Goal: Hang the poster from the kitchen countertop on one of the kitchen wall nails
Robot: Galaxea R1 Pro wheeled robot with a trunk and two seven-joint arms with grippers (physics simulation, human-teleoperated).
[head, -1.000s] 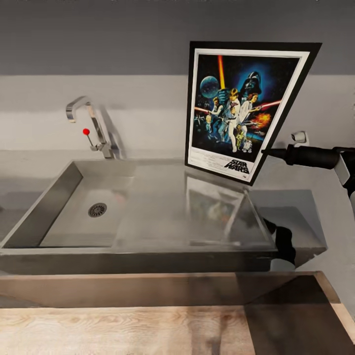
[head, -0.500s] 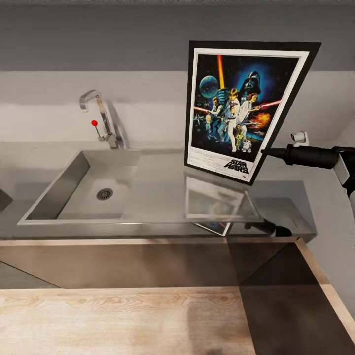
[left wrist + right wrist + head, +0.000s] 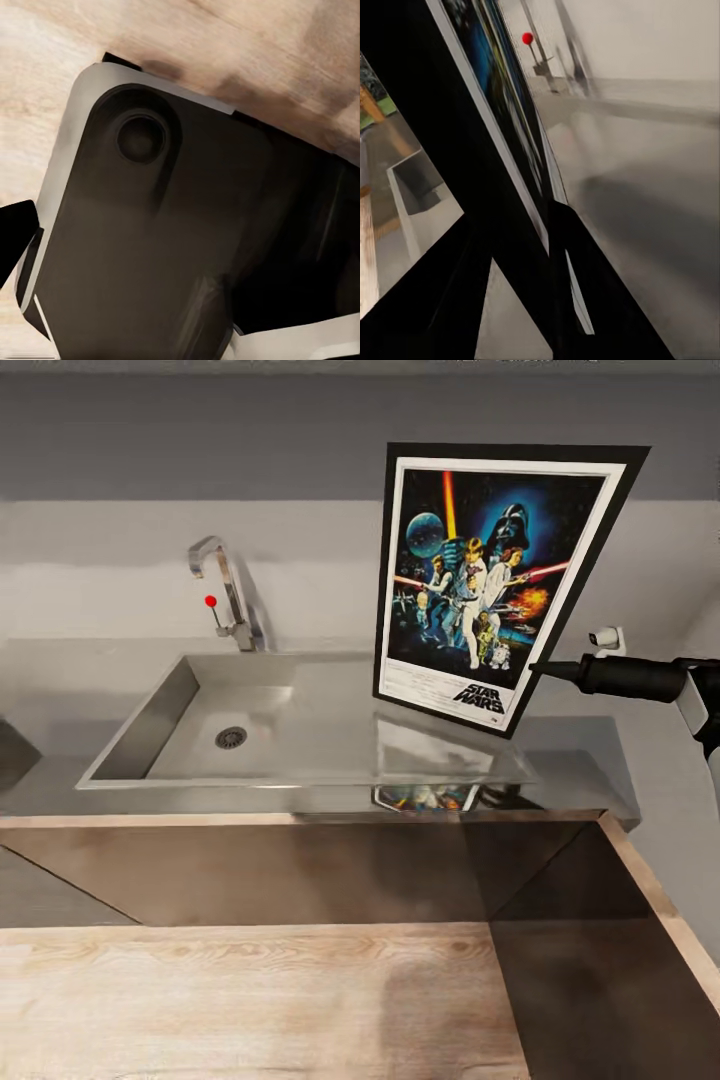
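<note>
The Star Wars poster (image 3: 490, 580) hangs upright and a little tilted in the air over the back right of the grey kitchen countertop (image 3: 600, 760), clear of the slab. My right gripper (image 3: 540, 670) reaches in from the right and is shut on the poster's lower right edge. In the right wrist view the poster (image 3: 502, 112) runs edge-on between the two dark fingers (image 3: 450, 300), and my right gripper (image 3: 521, 247) pinches its black frame. The poster's reflection shows on the steel drainboard (image 3: 440, 760).
The inset sink (image 3: 200, 730) and chrome tap (image 3: 225, 585) with its red knob (image 3: 211, 601) lie left of the poster. A brown cabinet front (image 3: 300, 870) drops to the wooden floor (image 3: 250, 1000). The left wrist view shows a dark rounded robot part (image 3: 150, 225) over wood.
The whole view has pulled back: the counter and sink look smaller and farther, with more floor showing. The poster and right gripper keep their place in the picture, still gripped.
</note>
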